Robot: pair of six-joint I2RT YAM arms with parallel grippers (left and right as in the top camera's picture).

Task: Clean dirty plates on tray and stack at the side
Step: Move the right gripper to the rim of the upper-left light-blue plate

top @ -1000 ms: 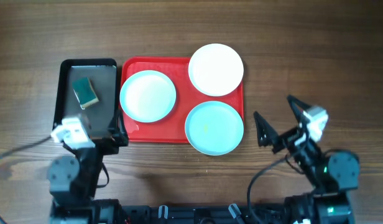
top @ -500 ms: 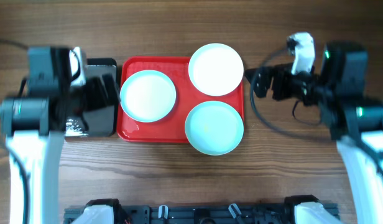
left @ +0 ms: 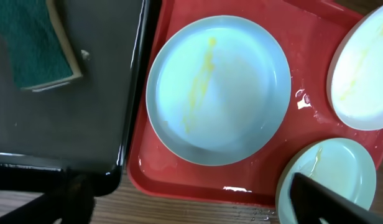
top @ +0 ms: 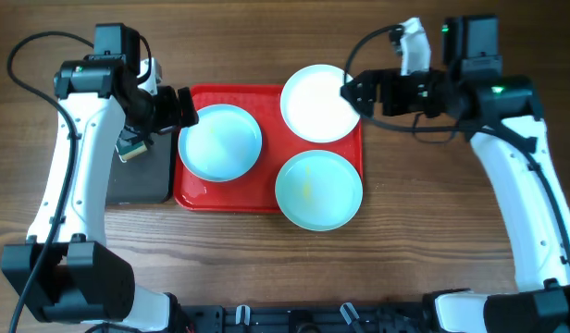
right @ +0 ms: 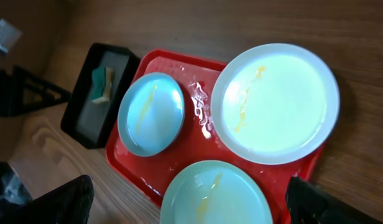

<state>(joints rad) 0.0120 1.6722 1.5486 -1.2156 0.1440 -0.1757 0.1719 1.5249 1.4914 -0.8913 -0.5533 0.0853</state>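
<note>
Overhead: white plate (top: 321, 102) and two turquoise plates (top: 220, 141) on red tray (top: 258, 197).

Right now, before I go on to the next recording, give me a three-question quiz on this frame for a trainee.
1. True or false: the white plate lies wholly inside the red tray.
2. Where is the green sponge? A on the black tray; B on the red tray; C on the white plate.
3. How many plates show yellow streaks?
Key: 1 false, it overhangs the tray's far right corner. 2 A. 3 three: the white plate, the left turquoise plate and the near turquoise plate.
</note>
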